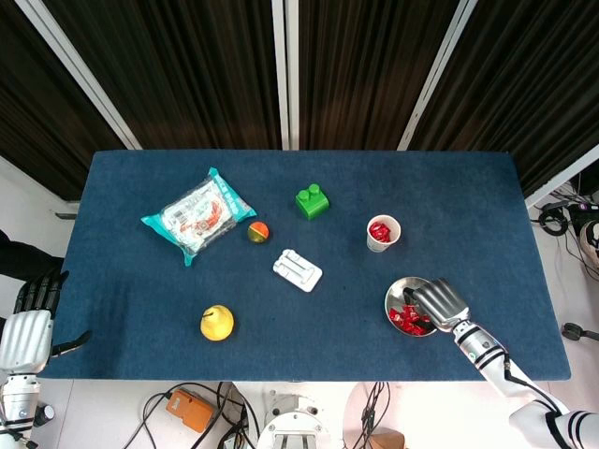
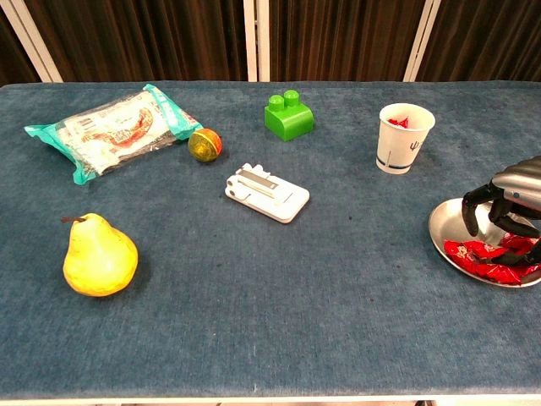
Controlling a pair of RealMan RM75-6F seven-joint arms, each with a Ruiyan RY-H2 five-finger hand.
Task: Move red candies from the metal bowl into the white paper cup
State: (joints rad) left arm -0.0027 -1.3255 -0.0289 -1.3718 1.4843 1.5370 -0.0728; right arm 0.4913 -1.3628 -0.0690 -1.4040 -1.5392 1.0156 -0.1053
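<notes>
The metal bowl stands near the table's front right and holds a pile of red candies. My right hand is down in the bowl, its fingers curled onto the candies; whether it pinches one is hidden. The white paper cup stands upright just behind the bowl with red candies inside. My left hand hangs off the table's front left corner, fingers apart and empty.
A yellow pear lies front left. A snack bag, a small red-green ball, a green brick and a white plastic part lie across the left and middle.
</notes>
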